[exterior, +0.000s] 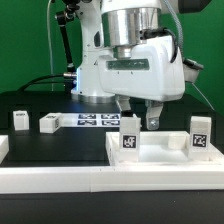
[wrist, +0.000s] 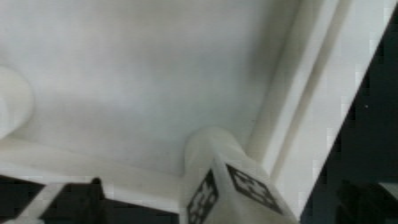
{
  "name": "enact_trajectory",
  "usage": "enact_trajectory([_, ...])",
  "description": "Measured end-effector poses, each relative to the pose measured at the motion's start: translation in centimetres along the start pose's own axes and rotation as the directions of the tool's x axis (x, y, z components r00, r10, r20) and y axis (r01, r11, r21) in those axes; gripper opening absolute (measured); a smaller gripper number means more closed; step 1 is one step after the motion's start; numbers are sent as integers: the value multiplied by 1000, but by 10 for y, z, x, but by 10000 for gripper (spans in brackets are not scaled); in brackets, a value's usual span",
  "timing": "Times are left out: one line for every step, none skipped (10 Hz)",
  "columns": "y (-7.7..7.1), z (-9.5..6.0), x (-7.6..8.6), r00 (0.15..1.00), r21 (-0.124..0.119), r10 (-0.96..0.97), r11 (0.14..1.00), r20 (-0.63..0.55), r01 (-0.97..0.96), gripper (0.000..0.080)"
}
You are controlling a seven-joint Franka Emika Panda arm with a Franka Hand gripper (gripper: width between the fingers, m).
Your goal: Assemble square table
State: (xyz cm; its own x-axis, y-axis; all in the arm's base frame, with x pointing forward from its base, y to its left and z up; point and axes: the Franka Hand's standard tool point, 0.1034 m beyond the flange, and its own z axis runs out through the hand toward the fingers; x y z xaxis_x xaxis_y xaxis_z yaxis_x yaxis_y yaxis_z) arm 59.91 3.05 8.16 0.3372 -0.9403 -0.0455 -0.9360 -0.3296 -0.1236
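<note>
Gripper (exterior: 138, 116): two grey metal fingers spread wide, nothing between them, hanging over the slab (exterior: 165, 160).

Slab: square tabletop of smooth white plastic with a raised rim, lying on the black table (exterior: 40, 105) at the exterior view's right.

Tagged leg (exterior: 130, 137): white block, upright on the slab just below the fingers.

Second leg (exterior: 201, 135): the same, near the slab's right end.

Loose legs (exterior: 20, 120): on the black table, seen only in the exterior view.

The wrist view alone shows the rim's inner wall (wrist: 302, 100) close up.

Your exterior view low, facing the arm (exterior: 128, 62), your wrist view close over slab (wrist: 143, 80) and leg (wrist: 228, 185), both shared.
</note>
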Motion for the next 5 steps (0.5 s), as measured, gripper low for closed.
enact_trajectory([-2, -1, -3, 1000, 3, -26, 1000, 2, 26, 649])
enact_trajectory([-1, 0, -2, 1000, 1, -23, 1000, 1, 23, 649])
enact_trajectory([-1, 0, -2, 1000, 0, -23, 1000, 1, 23, 649])
enact_trajectory([-1, 0, -2, 1000, 0, -24, 1000, 1, 24, 649])
enact_trajectory([0, 1, -3, 1000, -1, -8, 1000, 2, 8, 649])
